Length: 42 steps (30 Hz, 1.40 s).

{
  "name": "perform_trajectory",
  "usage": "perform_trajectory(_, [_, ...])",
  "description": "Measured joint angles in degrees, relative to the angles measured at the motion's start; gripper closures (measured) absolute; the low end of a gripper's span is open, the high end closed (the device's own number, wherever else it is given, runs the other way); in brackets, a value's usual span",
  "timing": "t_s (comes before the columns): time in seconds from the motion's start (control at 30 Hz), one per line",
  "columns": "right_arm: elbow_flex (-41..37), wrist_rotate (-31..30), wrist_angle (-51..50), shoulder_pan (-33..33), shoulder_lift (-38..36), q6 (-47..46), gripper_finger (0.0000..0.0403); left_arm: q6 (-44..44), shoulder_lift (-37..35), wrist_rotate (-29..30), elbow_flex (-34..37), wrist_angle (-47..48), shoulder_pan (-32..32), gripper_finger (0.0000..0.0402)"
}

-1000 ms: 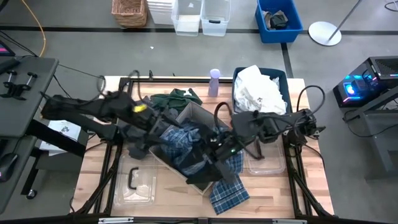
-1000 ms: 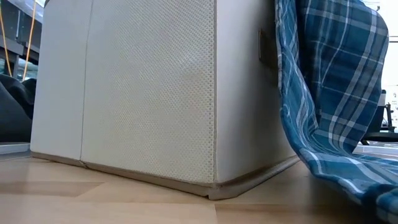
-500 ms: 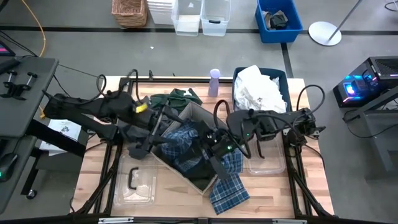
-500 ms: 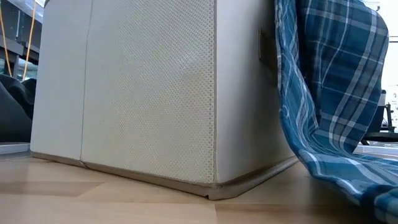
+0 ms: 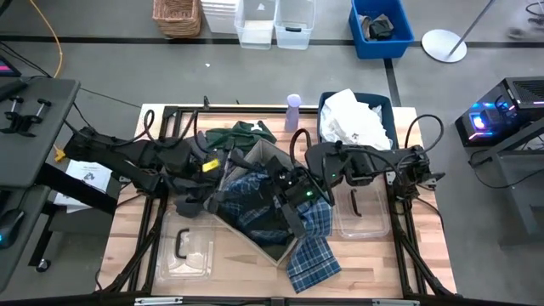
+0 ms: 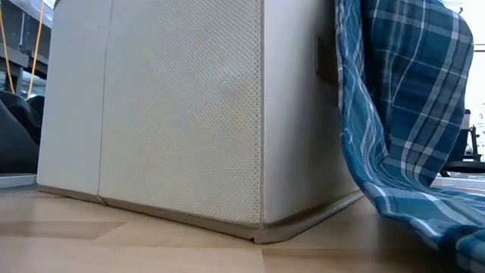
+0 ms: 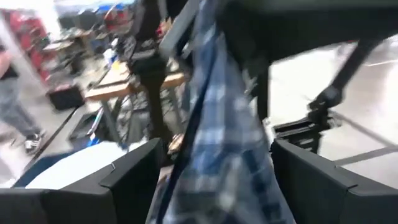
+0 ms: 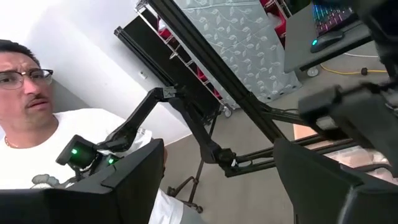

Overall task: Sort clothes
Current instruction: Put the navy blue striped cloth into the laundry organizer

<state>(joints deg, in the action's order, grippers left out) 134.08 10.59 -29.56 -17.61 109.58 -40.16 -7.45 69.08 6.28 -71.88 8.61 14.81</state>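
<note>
- Left gripper (image 7: 211, 180): jaws wide, plaid shirt (image 7: 224, 155) hanging between the fingers, not pinched; a white garment (image 7: 68, 165) off to one side.
- Right gripper (image 8: 217, 180): jaws spread, nothing between; a person in a white shirt (image 8: 37, 168) beyond.
- Beige box (image 5: 270, 161) mid-table under both grippers, shirt spilling over its wall onto the wooden table (image 5: 127, 242).
- White clothes (image 5: 355, 123) fill the blue bin (image 5: 326, 102); green garment (image 5: 242, 134) behind the box.
- Grey floor beyond, with a wicker basket (image 5: 177, 17).
</note>
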Motion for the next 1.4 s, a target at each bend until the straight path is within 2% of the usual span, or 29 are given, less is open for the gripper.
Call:
perform_trajectory(0.1, [0.0, 0.0, 0.3, 0.0, 0.0, 0.0, 0.0105, 1.2, 0.7, 1.9, 0.0, 0.3, 0.0, 0.0141])
perform_trajectory(0.17, [0.0, 0.0, 0.2, 0.0, 0.0, 0.1, 0.0105, 1.7, 0.9, 2.0, 0.0, 0.7, 0.1, 0.0182])
perform_trajectory(0.23, [0.0, -0.1, 0.3, 0.0, 0.0, 0.1, 0.0105, 2.6, 1.2, 2.2, 0.0, 1.5, 0.4, 0.0249])
perform_trajectory(0.3, [0.0, -0.3, 0.4, 0.0, 0.0, 0.0, 0.0105, 3.0, 1.5, 1.3, 0.0, 3.2, 0.6, 0.0339])
perform_trajectory(0.33, [0.0, -0.5, 0.5, 0.0, 0.0, 0.0, 0.0105, 3.6, 1.7, 0.4, 0.1, 3.2, 0.7, 0.037])
perform_trajectory(0.37, [0.0, -1.3, 0.5, 0.0, 0.0, 0.0, 0.0105, 4.5, 1.8, -0.4, 0.0, 3.1, 0.7, 0.0382])
perform_trajectory(0.5, [0.0, -10.6, 0.8, 0.2, 0.0, -3.2, 0.0105, 5.3, 0.9, -0.8, 0.0, 4.8, 0.9, 0.0398])
perform_trajectory(0.63, [-0.1, -14.0, 3.4, 1.0, 0.0, -6.8, 0.0105, 5.9, -1.4, -0.5, 0.8, 6.9, 0.9, 0.04])
perform_trajectory(0.73, [-0.1, -19.5, 5.4, 2.2, 0.1, -6.8, 0.0105, 6.4, -2.6, 0.1, 2.8, 5.1, 0.9, 0.04])
perform_trajectory(0.87, [0.2, -24.2, 7.4, 3.2, 0.5, 0.8, 0.0105, 9.3, -3.1, 0.1, 7.9, -2.3, 0.9, 0.0401])
perform_trajectory(1.03, [0.2, -29.1, 12.3, 3.5, 0.6, 6.9, 0.0105, 16.1, -1.4, -0.1, 16.3, -20.1, -0.1, 0.0401])
perform_trajectory(1.1, [0.7, -33.8, 16.3, 3.4, -0.2, 13.1, 0.0105, 20.1, 0.7, -3.5, 20.3, -19.9, -0.2, 0.0401])
perform_trajectory(1.17, [1.2, -38.9, 18.9, 3.1, -3.1, 18.4, 0.0105, 22.8, 4.6, -4.4, 23.6, -19.7, 0.6, 0.0402])
perform_trajectory(1.23, [1.4, -39.5, 22.8, 2.3, -5.0, 22.5, 0.0105, 26.0, 6.6, -2.3, 27.0, -21.2, 0.7, 0.0401])
perform_trajectory(1.27, [1.4, -39.0, 22.4, 2.1, -5.7, 23.4, 0.0105, 28.6, 7.7, -1.9, 28.0, -25.1, 0.6, 0.0401])
perform_trajectory(1.4, [1.0, -37.9, 17.3, 1.6, -6.4, 23.3, 0.0105, 33.6, 9.5, -5.3, 31.1, -29.3, 0.9, 0.0401])
